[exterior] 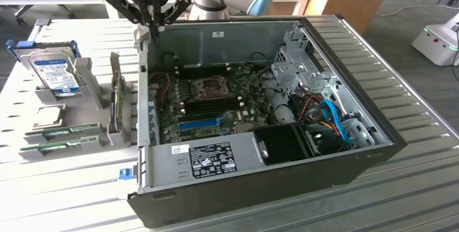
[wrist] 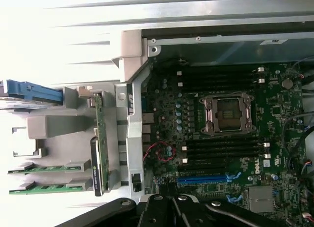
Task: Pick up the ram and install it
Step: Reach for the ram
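Two green ram sticks lie side by side in a grey holder on the exterior view's left, one (exterior: 63, 132) (wrist: 49, 168) just behind the other (exterior: 57, 147) (wrist: 49, 187). My gripper (exterior: 152, 36) (wrist: 170, 197) hangs shut above the open computer case's wall (exterior: 147, 65) nearest the holder, well apart from the sticks, with nothing between its fingers. On the motherboard, black memory slots (exterior: 208, 104) (wrist: 221, 148) stand empty on both sides of the bare processor socket (exterior: 213, 87) (wrist: 226, 114).
The grey holder (exterior: 86, 81) also carries a silver hard drive with a blue label (exterior: 54, 71) and an upright card (exterior: 115, 95) (wrist: 100, 138). Cables and a drive cage (exterior: 323, 114) crowd the case's far side. A blue slot (exterior: 197, 123) (wrist: 203, 179) lies near the memory slots.
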Controlling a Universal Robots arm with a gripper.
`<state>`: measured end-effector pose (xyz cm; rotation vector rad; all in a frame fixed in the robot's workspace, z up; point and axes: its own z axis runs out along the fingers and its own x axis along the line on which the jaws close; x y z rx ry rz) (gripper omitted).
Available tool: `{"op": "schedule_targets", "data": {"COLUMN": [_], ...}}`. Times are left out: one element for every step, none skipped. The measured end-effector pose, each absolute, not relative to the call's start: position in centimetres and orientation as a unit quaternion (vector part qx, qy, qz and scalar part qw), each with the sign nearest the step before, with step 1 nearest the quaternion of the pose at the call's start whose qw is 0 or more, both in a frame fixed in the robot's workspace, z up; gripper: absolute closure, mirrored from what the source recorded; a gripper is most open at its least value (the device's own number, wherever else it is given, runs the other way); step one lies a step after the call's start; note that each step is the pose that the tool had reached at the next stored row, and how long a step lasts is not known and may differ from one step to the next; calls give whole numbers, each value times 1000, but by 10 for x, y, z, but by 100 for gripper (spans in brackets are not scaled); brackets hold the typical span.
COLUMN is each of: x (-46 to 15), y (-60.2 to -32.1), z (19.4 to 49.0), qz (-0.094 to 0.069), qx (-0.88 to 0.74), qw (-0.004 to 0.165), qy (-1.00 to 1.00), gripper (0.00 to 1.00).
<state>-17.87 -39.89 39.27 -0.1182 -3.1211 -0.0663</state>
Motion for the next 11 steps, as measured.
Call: {"op": "schedule_targets", "data": {"x": [-180, -181, -182, -183, -184, -185, -186, -187, -188, -188, -189], "y": [-399, -399, -399, -399, -399, -399, -399, -399, -399, -399, -399], "z": [393, 393, 393, 393, 393, 392, 392, 392, 392, 392, 392], "qz": [-21, -21, -21, -21, -21, -21, -21, -21, -21, -21, -21], "qx": [-38, -38, -38, -38, -38, -38, -38, -38, -38, -38, -38], "qw": [9, 9, 10, 10, 10, 11, 11, 12, 12, 13, 13], "qy": [-999, -999, -999, -999, -999, -999, -999, -999, -999, -999, -999], "gripper": [89, 89, 89, 89, 89, 89, 89, 89, 89, 89, 89]}}
